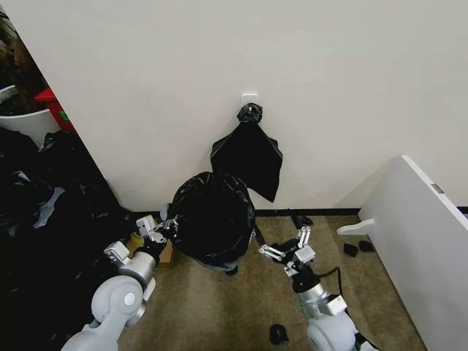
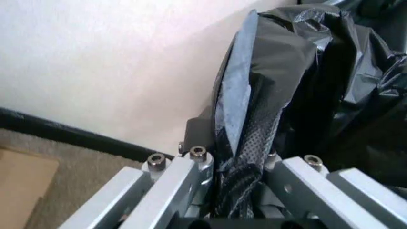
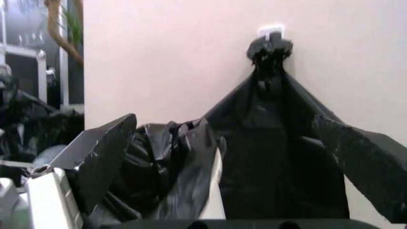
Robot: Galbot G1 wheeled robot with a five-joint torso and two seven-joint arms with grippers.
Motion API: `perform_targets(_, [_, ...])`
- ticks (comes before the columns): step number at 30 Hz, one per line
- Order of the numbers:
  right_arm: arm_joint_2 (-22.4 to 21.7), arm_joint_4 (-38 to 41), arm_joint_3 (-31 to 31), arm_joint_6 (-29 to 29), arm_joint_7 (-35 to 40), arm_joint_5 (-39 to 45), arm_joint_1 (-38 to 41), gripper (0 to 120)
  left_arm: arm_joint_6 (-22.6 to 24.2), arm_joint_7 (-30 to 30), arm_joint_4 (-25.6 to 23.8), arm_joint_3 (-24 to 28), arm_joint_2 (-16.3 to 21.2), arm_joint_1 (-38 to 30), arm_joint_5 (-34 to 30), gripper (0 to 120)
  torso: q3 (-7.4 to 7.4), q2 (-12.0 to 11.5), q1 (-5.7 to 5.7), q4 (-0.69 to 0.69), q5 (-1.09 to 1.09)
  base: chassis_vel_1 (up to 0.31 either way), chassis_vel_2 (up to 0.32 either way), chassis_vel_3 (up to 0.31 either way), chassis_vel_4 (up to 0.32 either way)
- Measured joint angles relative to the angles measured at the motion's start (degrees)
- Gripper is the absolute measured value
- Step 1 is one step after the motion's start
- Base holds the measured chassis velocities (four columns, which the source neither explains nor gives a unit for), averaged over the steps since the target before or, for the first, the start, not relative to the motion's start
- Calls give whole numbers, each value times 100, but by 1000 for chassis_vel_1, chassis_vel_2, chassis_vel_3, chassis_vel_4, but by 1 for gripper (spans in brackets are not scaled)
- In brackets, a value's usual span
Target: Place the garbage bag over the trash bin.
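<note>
Against wall: garbage bag (image 1: pixel 212 217) | left gripper (image 1: pixel 167 227) clamps its edge | right gripper (image 1: pixel 284 245) apart, clear

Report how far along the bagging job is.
Mostly done: the garbage bag drapes over the trash bin, whose grey wall shows bare below the bag's edge. In hand: the left gripper pinches the bag's edge. The right gripper sits open beside it. Left: covering that part.

Head high; wrists near garbage bag (image 1: pixel 212 216)
</note>
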Motion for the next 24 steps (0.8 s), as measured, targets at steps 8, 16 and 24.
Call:
perform_targets(8, [-103,498,-381,-1558,1138,-368,4,100,-552,108,-79,48,-44,141,687,4,0,0,0,-1,0,0,0,0,0])
perform_targets(16, [-62,897,-705,-2460,1900,314,114,93,-885,203,-110,83,-88,192,1179,4,0,0,0,-1,0,0,0,0,0])
perform_targets(24, [-5,1179,-899,-3087,2358,503,121,66,-989,210,-101,94,-122,217,1406,4,0,0,0,0,0,0,0,0,0])
